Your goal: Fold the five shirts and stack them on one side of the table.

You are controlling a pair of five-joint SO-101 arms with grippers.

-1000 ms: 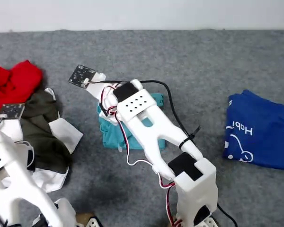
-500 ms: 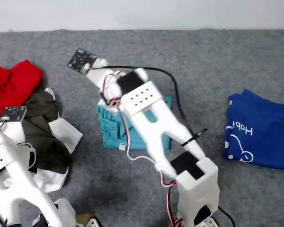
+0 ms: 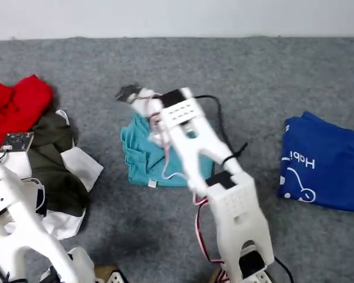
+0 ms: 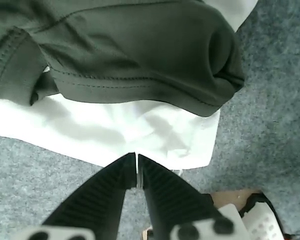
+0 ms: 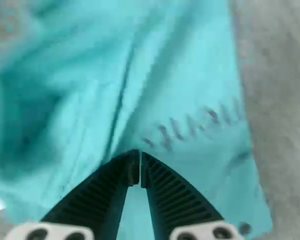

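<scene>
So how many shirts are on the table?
5: a red shirt at far left, a dark green shirt beside it lying on a white shirt, a teal shirt mid-table under an arm, a blue shirt at right. More could hide beneath these.

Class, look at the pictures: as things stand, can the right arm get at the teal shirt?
Probably yes. The right gripper hangs directly over the teal shirt, jaws shut, with nothing lying between them. It would likely have to open before taking hold.
</scene>
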